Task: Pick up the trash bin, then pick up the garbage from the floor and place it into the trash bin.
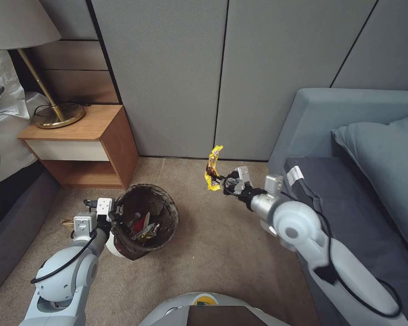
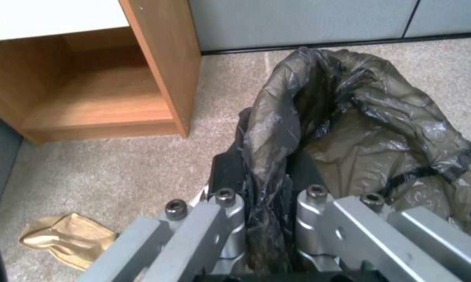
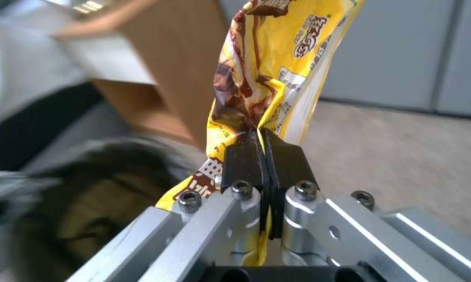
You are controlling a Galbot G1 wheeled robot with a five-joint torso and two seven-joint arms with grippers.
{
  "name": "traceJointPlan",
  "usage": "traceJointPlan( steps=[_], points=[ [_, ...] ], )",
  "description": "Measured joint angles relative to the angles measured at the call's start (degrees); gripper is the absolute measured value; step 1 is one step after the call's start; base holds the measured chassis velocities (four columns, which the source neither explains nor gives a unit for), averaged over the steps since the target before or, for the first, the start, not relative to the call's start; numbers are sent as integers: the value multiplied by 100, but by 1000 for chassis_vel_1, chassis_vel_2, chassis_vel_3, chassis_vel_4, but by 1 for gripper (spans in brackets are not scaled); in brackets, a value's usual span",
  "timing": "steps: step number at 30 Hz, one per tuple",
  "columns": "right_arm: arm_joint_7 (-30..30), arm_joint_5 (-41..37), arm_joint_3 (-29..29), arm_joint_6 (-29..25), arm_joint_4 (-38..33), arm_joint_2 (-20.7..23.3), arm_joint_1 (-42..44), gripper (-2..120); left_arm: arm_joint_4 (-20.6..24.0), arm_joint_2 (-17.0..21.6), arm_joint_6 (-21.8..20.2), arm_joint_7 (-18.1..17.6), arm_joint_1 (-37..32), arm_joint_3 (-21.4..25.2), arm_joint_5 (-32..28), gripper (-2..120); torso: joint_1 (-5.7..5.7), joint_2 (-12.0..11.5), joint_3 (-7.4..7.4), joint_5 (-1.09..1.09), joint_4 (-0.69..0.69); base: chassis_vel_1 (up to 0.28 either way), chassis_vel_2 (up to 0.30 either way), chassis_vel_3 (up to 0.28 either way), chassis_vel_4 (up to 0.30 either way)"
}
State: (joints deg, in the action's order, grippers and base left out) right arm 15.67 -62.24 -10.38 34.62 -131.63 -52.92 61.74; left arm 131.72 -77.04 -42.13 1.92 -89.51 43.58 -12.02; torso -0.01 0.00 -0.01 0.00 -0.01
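Here, from the head view, you see the left gripper (image 1: 115,213) clamped on the near-left rim of the trash bin (image 1: 145,222), which sits tilted beside the wooden nightstand (image 1: 84,145). Inside its dark liner lie several pieces of litter (image 1: 143,226), red and yellow-brown among them. To the right, your right gripper (image 1: 220,181) holds a yellow snack wrapper (image 1: 212,167) in the air above the floor (image 1: 222,244), well apart from the bin and near the blue sofa (image 1: 349,149).

In the left wrist view, the fingers (image 2: 230,172) pinch the liner bag (image 2: 360,129) at the rim; a tan paper piece (image 2: 68,239) lies on the carpet nearby.

In the right wrist view, the black pads (image 3: 243,156) are closed tight on the wrapper's crumpled middle, with the bin's dark mouth blurred beyond it.
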Motion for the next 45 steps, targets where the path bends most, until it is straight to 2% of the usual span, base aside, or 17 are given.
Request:
traceJointPlan(
  steps=[13, 21, 25, 29, 32, 33, 35, 37, 40, 45],
  points=[
    [-250, -534, 34, -116, -1205, 342, -55, 0, 0, -4, 0, 3, -7, -18, 19, 7, 0, 0, 0, 0, 0, 0, 0, 0, 0],
    [-581, -957, 237, -203, -1244, 636, -438, 0, -75, -20, 0, 2, 23, -87, 62, 7, 0, 0, 1, 1, 2, 0, 0, 0, 0],
    [-792, -1187, 519, -199, -1221, 861, -816, 0, -107, -36, 0, 3, 32, -124, 91, 7, 0, 0, 1, 0, 2, 0, 0, 0, 0],
    [-918, -1366, 916, -184, -1146, 1029, -1328, 0, -111, -28, 0, 7, 44, -122, 93, 7, 0, 0, 0, 0, 0, 0, 0, 0, 0],
    [-930, -1402, 1601, -178, -765, 1027, -2105, 0, -126, -23, 0, 12, 49, -118, 93, 7, 0, 0, 1, 0, 2, 0, 0, 0, 0],
    [-930, -1402, 1601, -178, -765, 1027, -2105, 0, -126, -23, 0, 12, 49, -118, 93, 7, 0, 0, 1, 0, 2, 0, 0, 0, 0],
    [-889, -1398, 2109, -176, -422, 889, -2574, 0, -141, -24, 0, 14, 48, -102, 92, 7, 0, -1, 2, 0, 3, 0, 0, 0, 0],
    [-877, -1396, 2274, -177, -310, 820, -2708, 0, -142, -25, 0, 16, 48, -90, 90, 7, 0, 0, 1, -1, 3, 0, 0, 0, 0],
    [-762, -1379, 2823, -178, 52, 520, -3026, 0, -149, -11, 0, 19, 50, -38, 74, 7, 0, 0, 1, 0, 2, 0, 0, 0, 0],
    [-687, -1228, 3214, -184, 420, 254, -3217, 0, -153, -7, 0, 21, 68, -7, 56, 7, 0, -1, 1, -1, 1, 0, 0, 0, 0]
  ],
)
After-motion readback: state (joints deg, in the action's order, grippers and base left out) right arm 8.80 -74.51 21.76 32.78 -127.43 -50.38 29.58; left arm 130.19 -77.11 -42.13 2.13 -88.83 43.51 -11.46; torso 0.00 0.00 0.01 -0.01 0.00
